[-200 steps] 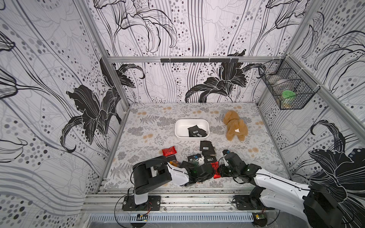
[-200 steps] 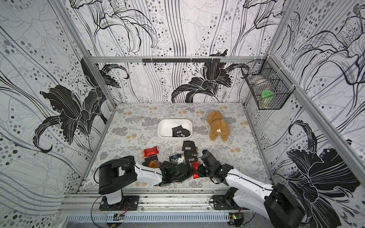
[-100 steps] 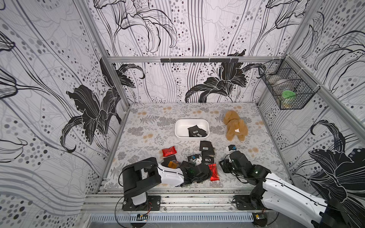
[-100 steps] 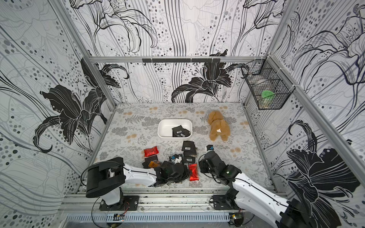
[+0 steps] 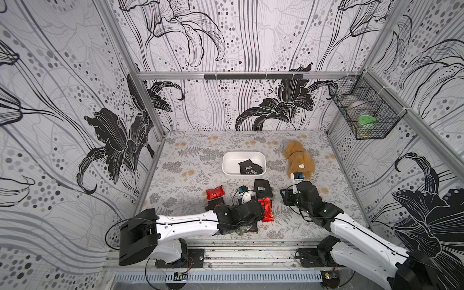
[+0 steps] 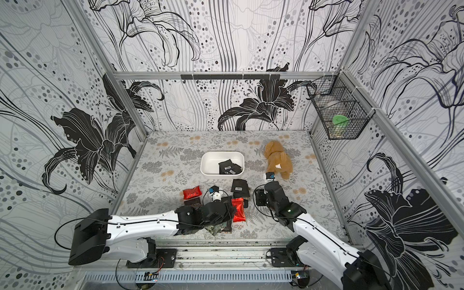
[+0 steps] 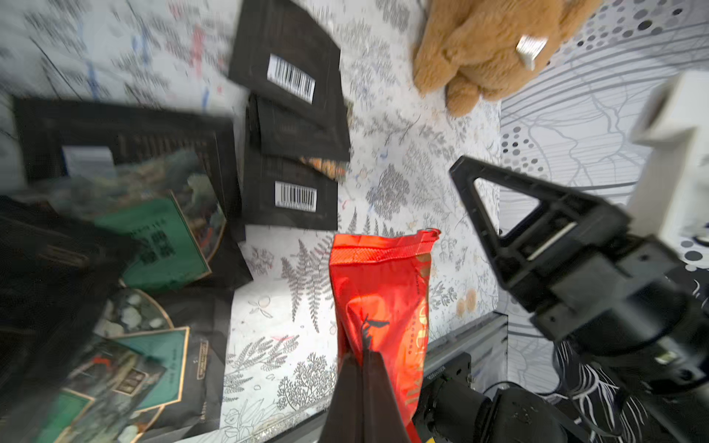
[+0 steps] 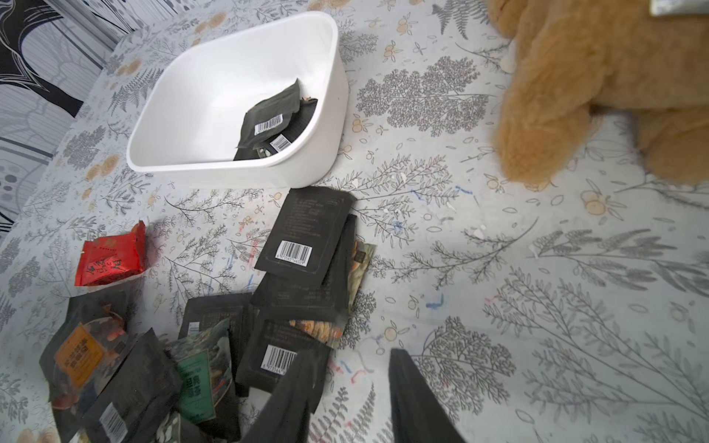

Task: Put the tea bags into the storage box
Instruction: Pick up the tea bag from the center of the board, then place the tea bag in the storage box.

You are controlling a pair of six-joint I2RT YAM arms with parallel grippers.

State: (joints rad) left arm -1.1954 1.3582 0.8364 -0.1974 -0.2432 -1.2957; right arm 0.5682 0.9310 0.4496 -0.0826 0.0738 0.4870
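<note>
In the storage box (image 5: 230, 164) lie two tea bags (image 5: 247, 166); left jaws pinch one red sachet (image 7: 378, 284), right jaws gape.

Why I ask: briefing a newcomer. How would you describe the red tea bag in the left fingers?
On the table, on the robot's side of the storage box, lies a pile of tea bags. At its right-arm edge is a long red sachet, held up by one long side in the left fingers. Its neighbours are mostly black; the other red sachet is squat, lying free.
</note>
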